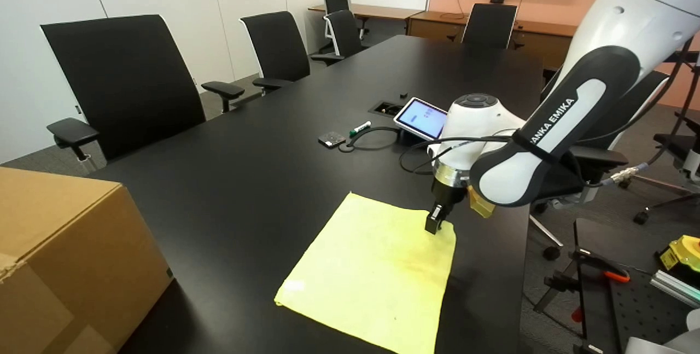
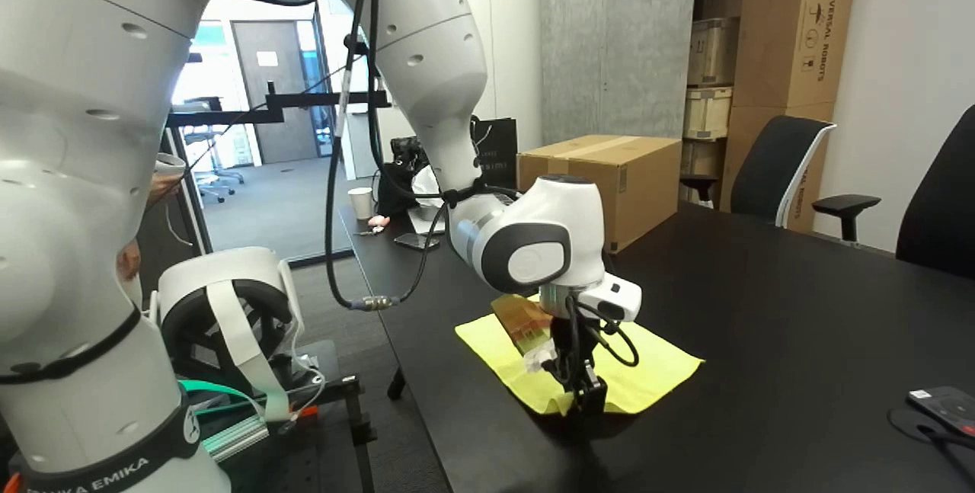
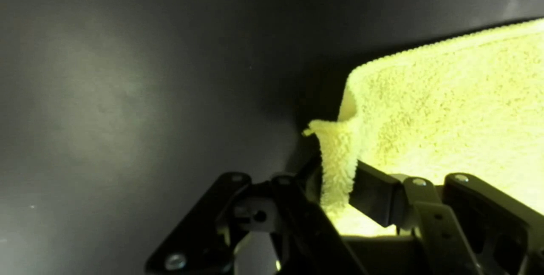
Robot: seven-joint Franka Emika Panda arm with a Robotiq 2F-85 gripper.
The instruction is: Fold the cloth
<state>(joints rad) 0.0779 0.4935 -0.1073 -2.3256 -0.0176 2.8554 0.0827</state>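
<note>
On the dark surface (image 1: 246,206), one yellow cloth (image 1: 372,272), mostly flat, clamped by an edge near one corner in the gripper (image 3: 338,185); for a neat fold, best lifted low, drawn straight across, and laid down before release.

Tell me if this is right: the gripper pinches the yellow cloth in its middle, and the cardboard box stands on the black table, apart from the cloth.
Not quite: the gripper pinches the yellow cloth at its edge, not in its middle, as the wrist view shows. The cardboard box does stand on the black table, apart from the cloth.
</note>
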